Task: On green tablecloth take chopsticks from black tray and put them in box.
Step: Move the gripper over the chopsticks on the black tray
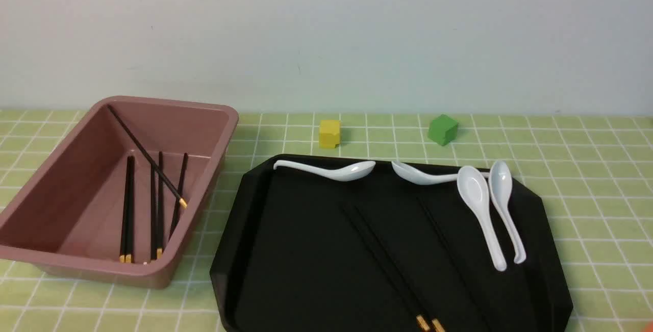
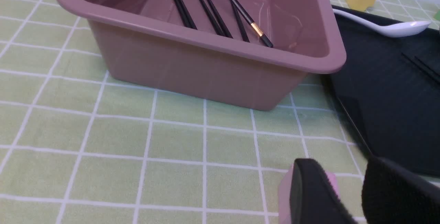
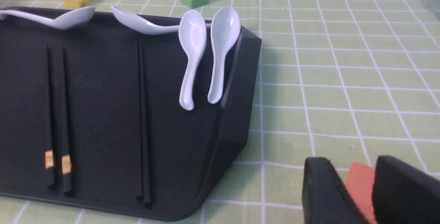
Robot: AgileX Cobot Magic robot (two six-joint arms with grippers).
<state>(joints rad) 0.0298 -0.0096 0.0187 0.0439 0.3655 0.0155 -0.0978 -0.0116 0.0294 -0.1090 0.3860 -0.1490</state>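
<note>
The black tray (image 1: 306,250) lies on the green tablecloth (image 1: 586,169). A pair of black chopsticks (image 1: 387,265) with gold ends lies on it, and more chopsticks (image 1: 449,250) lie to its right. The right wrist view shows them too (image 3: 56,114). The pink box (image 1: 168,102) stands left of the tray with several chopsticks (image 1: 153,189) inside, one leaning across. Neither gripper shows in the front view. My left gripper (image 2: 343,169) is open and empty over the cloth near the box (image 2: 192,69). My right gripper (image 3: 352,165) is open, off the tray's right side.
Several white spoons (image 1: 479,194) lie along the tray's far and right rim. A yellow cube (image 1: 329,133) and a green cube (image 1: 443,129) stand behind the tray. A red block (image 3: 359,182) lies under my right gripper, and a pink block (image 2: 283,189) lies by my left.
</note>
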